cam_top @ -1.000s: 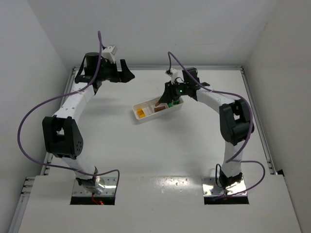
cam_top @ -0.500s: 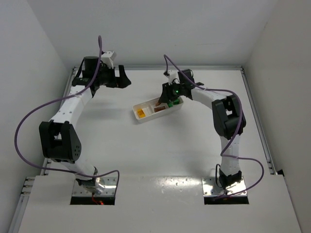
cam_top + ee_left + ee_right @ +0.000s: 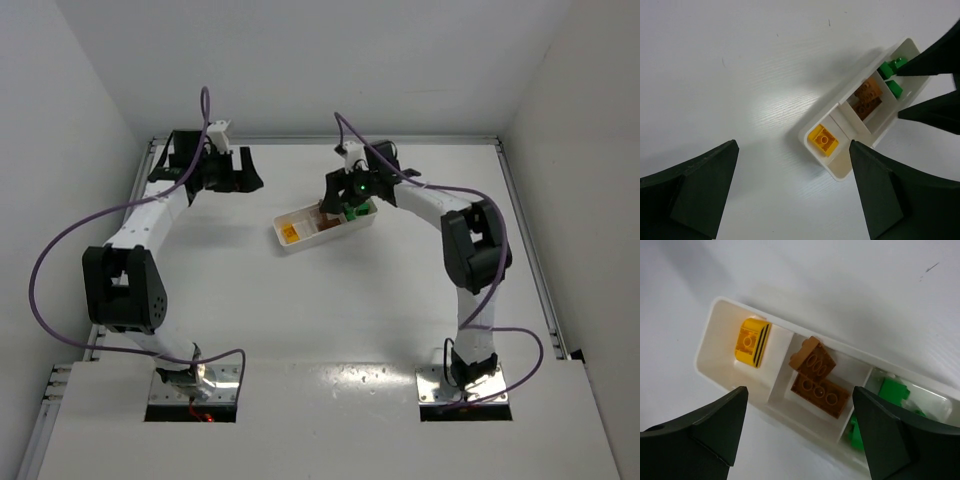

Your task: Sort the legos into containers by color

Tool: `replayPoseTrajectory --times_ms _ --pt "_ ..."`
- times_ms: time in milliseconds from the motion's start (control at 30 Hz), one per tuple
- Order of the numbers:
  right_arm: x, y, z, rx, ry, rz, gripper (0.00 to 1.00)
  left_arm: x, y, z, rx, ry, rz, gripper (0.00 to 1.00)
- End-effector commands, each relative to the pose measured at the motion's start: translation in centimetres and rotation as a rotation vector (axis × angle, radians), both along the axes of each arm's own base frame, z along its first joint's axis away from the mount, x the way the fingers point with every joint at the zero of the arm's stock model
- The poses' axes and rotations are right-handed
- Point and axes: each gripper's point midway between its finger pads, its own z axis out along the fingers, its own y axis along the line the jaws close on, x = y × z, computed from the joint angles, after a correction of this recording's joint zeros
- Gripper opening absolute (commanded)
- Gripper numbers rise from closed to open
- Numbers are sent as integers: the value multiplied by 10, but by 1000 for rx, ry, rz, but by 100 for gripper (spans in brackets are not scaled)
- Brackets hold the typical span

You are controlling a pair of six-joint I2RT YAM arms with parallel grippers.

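Note:
The white three-compartment tray lies at the table's back centre. Its left container holds a yellow-orange lego, also visible as the yellow lego. Two reddish-brown legos lie in the middle container. Green legos fill the right one. My right gripper hangs open just above the middle container with nothing between its fingers; from above the right gripper covers the tray's right half. My left gripper is open over bare table beside the tray's yellow end, seen as the left gripper.
White enclosure walls close in the table at the back and on both sides, with a metal rail along the right edge. Purple cables loop off both arms. The right arm's dark fingers show over the tray's green end.
My right gripper is still over the tray and its jaws have opened wide. The left gripper has dipped slightly toward the table.

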Motion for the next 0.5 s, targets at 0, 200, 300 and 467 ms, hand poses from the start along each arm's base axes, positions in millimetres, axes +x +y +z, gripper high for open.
replayPoseTrajectory --times_ms 0,200,300,467 --pt "13 -15 109 47 -245 -65 86 1 6 -13 14 10 11 100" --pt "14 -106 127 -51 -309 -310 86 -2 9 -47 69 12 -3 100" --pt "11 -155 117 -94 -295 -398 86 -4 9 -59 114 11 3 100" --pt "-5 -228 61 -153 -189 -524 86 -6 18 -84 172 37 42 100"
